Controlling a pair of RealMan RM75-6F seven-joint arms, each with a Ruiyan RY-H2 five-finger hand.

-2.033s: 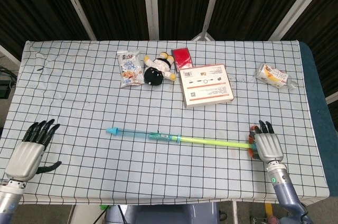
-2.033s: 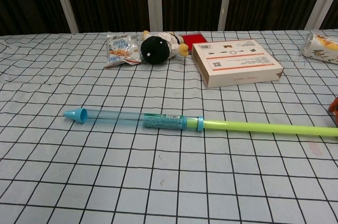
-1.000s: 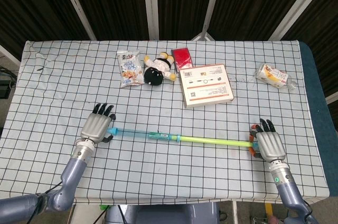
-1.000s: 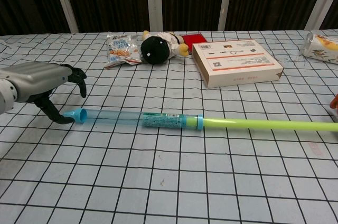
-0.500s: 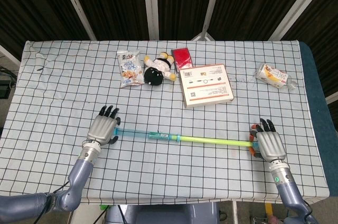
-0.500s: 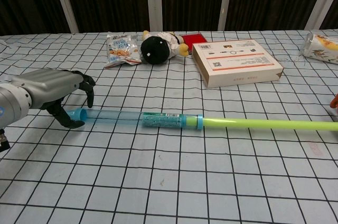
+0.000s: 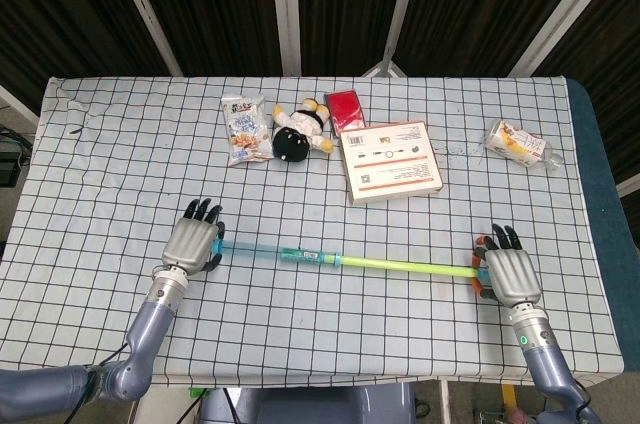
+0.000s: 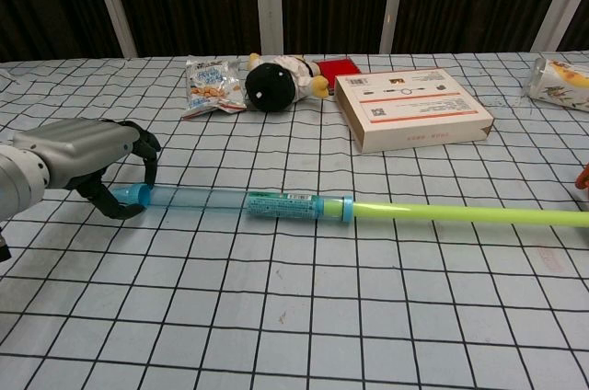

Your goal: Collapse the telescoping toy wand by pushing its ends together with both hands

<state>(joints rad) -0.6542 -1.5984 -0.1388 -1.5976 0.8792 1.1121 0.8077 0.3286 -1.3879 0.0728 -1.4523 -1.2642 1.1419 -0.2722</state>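
Note:
The toy wand [image 7: 340, 261] lies extended across the near part of the checked table [image 7: 120, 144]. A clear blue section [image 8: 230, 200] is on the left and a yellow-green rod [image 8: 460, 214] on the right. My left hand [image 7: 192, 244] has its fingers curled around the blue tip; in the chest view the left hand [image 8: 78, 155] has thumb and fingers encircling the tip [image 8: 138, 195]. My right hand [image 7: 508, 274] lies palm down over the orange handle end [image 7: 482, 242] and holds it; the grip itself is hidden under the palm.
Along the far side of the table lie a snack packet [image 7: 243, 130], a black-and-white plush toy [image 7: 298, 131], a red box [image 7: 346, 107] and a flat white carton [image 7: 392, 161]. Another snack wrapper [image 7: 518, 144] lies at the far right.
My left hand came in from the near-left table edge to the blue tip and curled its fingers around it. The right hand stayed on the handle end.

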